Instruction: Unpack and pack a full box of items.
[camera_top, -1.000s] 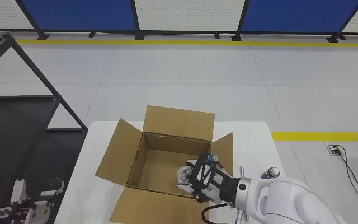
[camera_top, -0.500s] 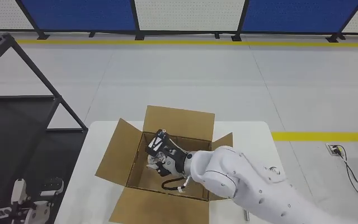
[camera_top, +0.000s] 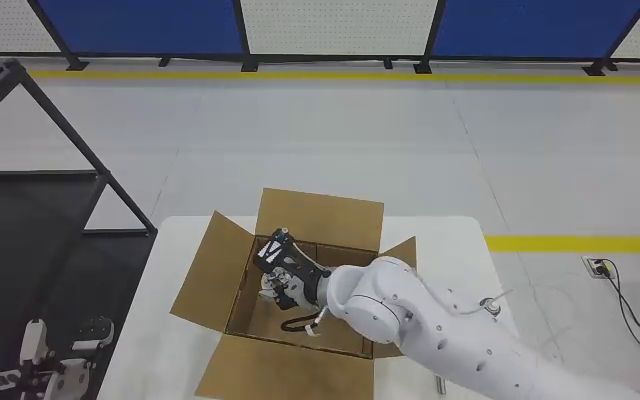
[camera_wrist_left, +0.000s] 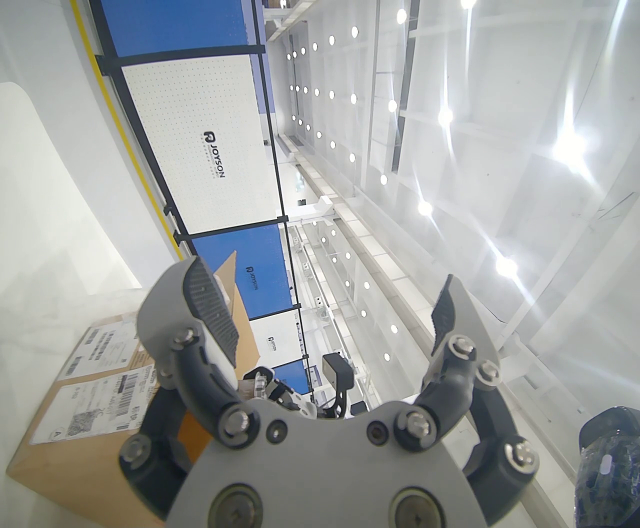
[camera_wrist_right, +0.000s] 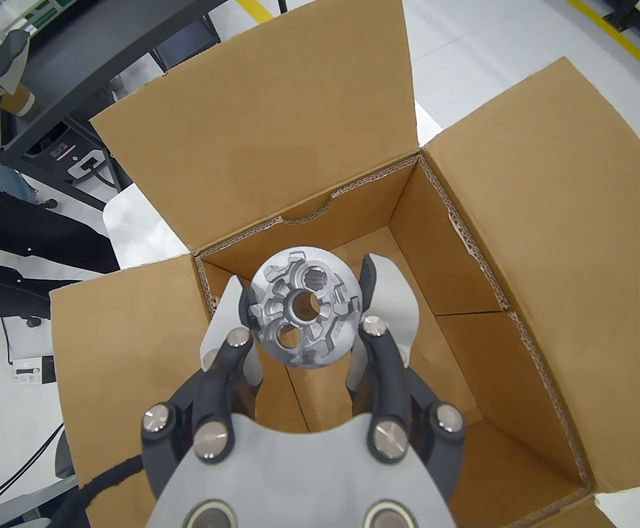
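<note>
An open cardboard box (camera_top: 320, 218) stands on the white table (camera_top: 450, 245). My right gripper (camera_top: 272, 285) is inside it near the far left corner. In the right wrist view my right gripper (camera_wrist_right: 305, 285) is shut on a round grey metal part (camera_wrist_right: 305, 312) with holes and cast ribs, held above the bare box floor (camera_wrist_right: 450, 360). My left gripper (camera_wrist_left: 325, 290) is open and holds nothing; it points up toward the ceiling. Beside it is a labelled outer wall of the box (camera_wrist_left: 100, 440).
All box flaps (camera_wrist_right: 280, 115) stand open outward. A black rack (camera_top: 60, 230) stands left of the table. A small bottle (camera_top: 489, 304) sits near the table's right edge. A dark rounded object (camera_wrist_left: 605, 460) is close to the left gripper.
My right gripper has carried the metal part from the box's near right side across to its far left corner. Over the last half second it moved only slightly.
</note>
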